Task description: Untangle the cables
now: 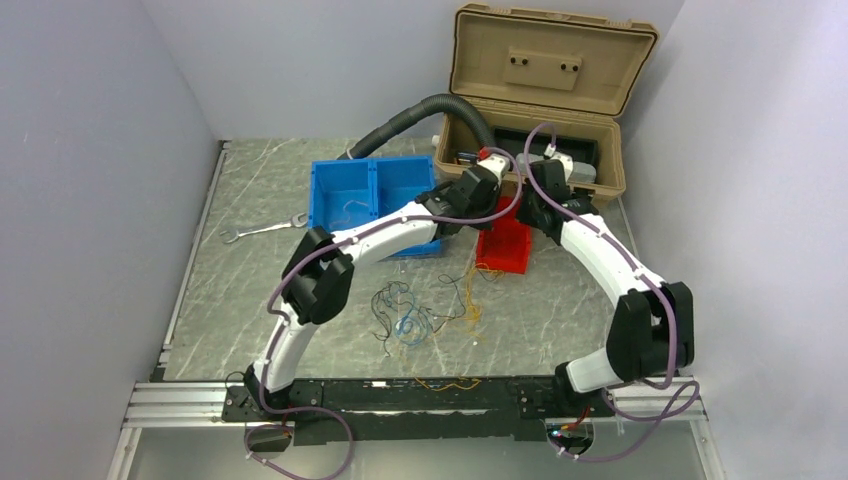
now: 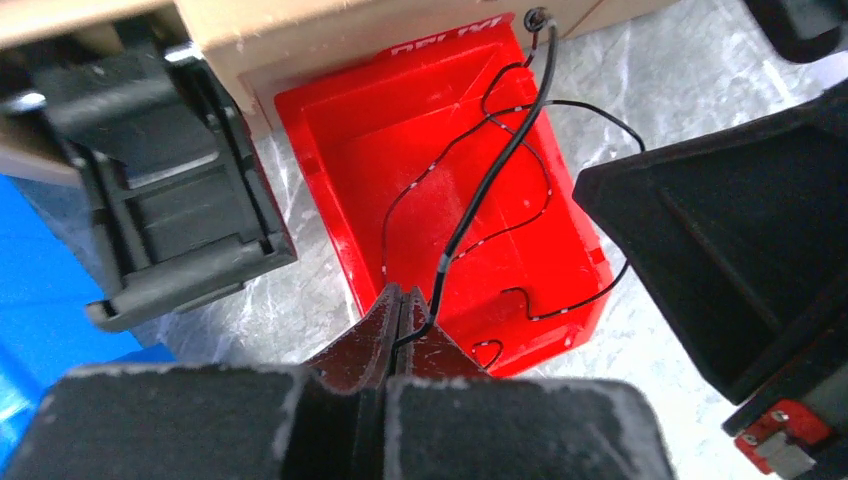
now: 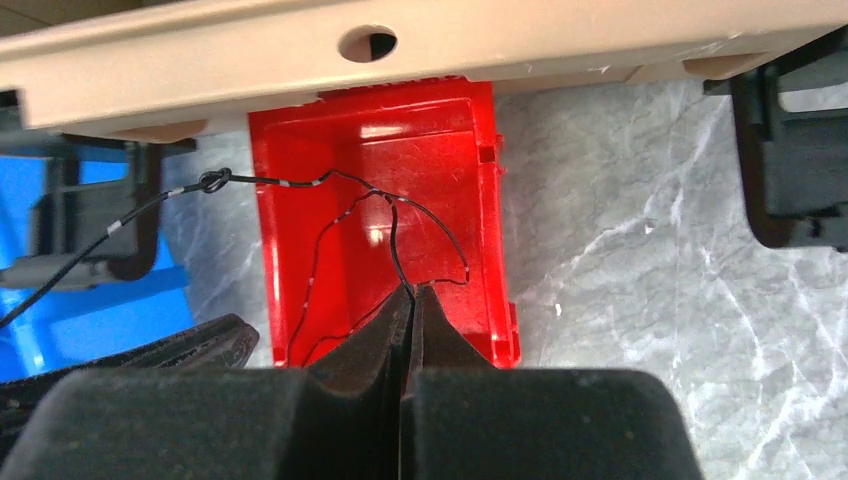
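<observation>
Cables mostly lie in a loose tangle (image 1: 420,315) on the table (image 1: 600,300) near the arm bases, well apart from the one black wire (image 2: 497,172) being worked. That wire hangs in slack loops over the red bin (image 2: 340,140), which sits against the tan case (image 1: 540,90), near the blue bin (image 1: 370,190). Both arms grip it: the left jaws are pinched tight on one stretch, the right jaws clamped on another. A small knot (image 3: 212,181) shows partway along the strand. The step looks like working this strand free. Drawing the arms apart slowly, with light tension, should keep the knot from tightening. Loops are best kept over the bin, clear of the case's edge.
</observation>
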Available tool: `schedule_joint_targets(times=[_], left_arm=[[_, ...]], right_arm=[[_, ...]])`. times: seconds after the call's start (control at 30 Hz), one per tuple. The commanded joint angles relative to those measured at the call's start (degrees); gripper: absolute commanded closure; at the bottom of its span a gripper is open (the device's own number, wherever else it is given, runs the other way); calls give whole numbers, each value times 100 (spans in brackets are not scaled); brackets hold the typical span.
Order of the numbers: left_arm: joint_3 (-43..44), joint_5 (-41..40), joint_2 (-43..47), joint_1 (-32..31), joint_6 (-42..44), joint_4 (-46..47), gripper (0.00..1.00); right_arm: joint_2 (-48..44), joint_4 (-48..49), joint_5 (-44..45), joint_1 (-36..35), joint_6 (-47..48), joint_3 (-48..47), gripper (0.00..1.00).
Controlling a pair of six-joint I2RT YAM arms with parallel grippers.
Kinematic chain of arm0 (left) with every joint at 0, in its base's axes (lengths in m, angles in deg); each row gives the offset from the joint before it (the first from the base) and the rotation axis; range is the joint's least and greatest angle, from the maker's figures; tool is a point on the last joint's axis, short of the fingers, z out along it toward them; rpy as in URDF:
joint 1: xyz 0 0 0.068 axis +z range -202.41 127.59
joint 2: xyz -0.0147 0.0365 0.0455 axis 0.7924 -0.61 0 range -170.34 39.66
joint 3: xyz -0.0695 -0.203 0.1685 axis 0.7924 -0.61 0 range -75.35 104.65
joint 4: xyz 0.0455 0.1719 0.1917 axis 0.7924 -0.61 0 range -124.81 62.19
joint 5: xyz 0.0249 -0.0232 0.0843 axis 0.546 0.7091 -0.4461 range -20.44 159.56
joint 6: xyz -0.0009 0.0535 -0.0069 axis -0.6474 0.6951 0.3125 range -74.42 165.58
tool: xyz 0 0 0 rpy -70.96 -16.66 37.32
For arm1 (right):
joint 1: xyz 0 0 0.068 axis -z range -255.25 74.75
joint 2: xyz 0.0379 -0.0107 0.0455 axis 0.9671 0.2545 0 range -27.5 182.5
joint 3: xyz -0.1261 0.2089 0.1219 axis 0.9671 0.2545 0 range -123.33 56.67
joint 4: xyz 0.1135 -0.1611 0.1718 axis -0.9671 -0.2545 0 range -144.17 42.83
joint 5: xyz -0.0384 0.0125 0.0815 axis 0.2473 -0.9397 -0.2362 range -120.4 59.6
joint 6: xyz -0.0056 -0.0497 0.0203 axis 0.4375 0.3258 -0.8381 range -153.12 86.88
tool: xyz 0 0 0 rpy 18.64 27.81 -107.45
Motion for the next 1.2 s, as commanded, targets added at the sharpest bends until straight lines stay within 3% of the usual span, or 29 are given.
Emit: schedule_joint_targets(times=[0.0,0.17,0.37,0.4,0.47,0.63,0.7,0.93,1.17], left_arm=[[298,50,-275,-87,76,124,100],[363,25,-491,-163,124,86,100],[502,191,-699,-180,209,30,100],[574,228,-729,-184,254,-59,98],[682,304,-716,-176,364,-210,84],[686,337,-315,-173,461,-563,46],[661,337,-135,-172,493,-740,38],[194,249,649,-172,481,-931,25],[-346,380,1495,-174,468,-1055,23]], right_arm=[[303,527,-242,87,-160,183,97],[51,536,-458,115,-215,477,62],[-998,346,-346,123,-207,1109,52],[-1203,264,-310,127,-204,1209,50],[-1538,161,-214,139,-198,1341,43],[-1876,157,-7,233,-198,1537,40],[-1680,178,-64,267,-199,1524,41],[-935,902,-271,322,-127,1576,43],[26,1224,-269,315,-68,1335,46]])
